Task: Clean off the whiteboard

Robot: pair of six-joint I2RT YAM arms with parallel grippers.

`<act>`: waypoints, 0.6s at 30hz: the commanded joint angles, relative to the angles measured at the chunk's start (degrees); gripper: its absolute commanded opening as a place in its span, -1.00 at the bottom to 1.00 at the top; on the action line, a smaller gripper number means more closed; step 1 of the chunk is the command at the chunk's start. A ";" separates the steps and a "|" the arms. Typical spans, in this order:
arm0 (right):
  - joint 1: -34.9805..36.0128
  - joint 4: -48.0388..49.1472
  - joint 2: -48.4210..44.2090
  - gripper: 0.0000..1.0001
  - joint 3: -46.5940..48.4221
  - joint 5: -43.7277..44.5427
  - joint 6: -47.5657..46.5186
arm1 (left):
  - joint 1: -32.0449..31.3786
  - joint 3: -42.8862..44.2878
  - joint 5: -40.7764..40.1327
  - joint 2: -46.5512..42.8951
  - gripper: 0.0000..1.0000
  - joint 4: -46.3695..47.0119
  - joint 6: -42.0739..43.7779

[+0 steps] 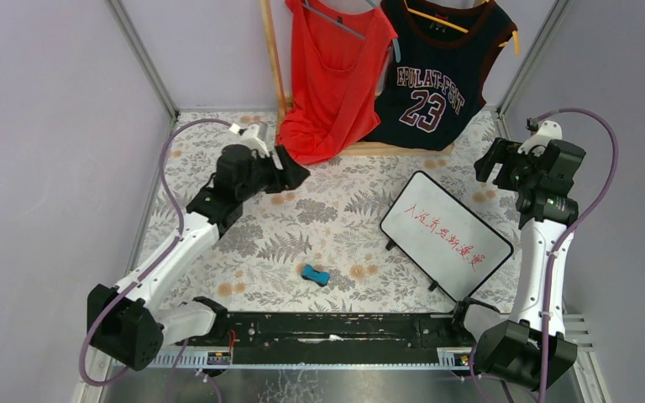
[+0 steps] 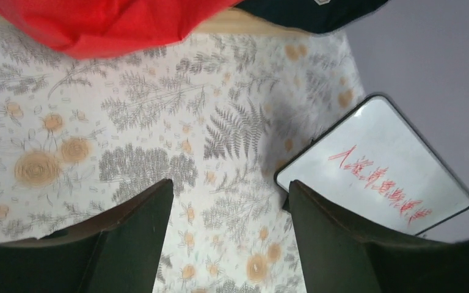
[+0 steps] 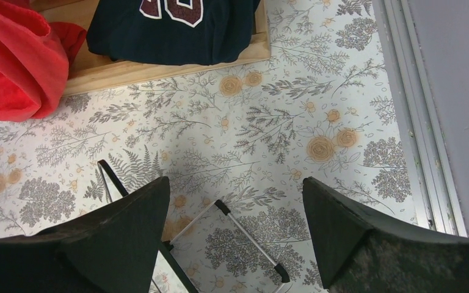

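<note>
Your whiteboard (image 1: 445, 233) stands tilted and skewed on the right half of the floral cloth (image 1: 336, 210). It has red writing across it, and its near corner is close to the right arm's base. One blue eraser (image 1: 314, 274) sits apart to its left, with bare cloth between them. Two garments hang at the back: a red tank top (image 1: 336, 75) and a navy jersey (image 1: 441, 71). The left gripper (image 2: 231, 186) and right gripper (image 3: 235, 183) hover with fingers apart, holding nothing.
</note>
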 commanded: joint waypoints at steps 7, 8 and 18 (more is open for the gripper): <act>0.12 2.08 -0.95 0.73 0.22 -3.24 -0.70 | -24.32 14.22 -27.71 10.91 0.22 -44.62 7.47; 0.12 2.10 -0.98 0.73 0.25 -3.24 -0.68 | -26.72 14.31 -30.64 12.50 0.22 -46.91 5.98; 0.12 2.01 -1.38 0.74 0.04 -4.22 -0.84 | -40.20 12.00 -35.02 17.27 0.23 -56.78 3.71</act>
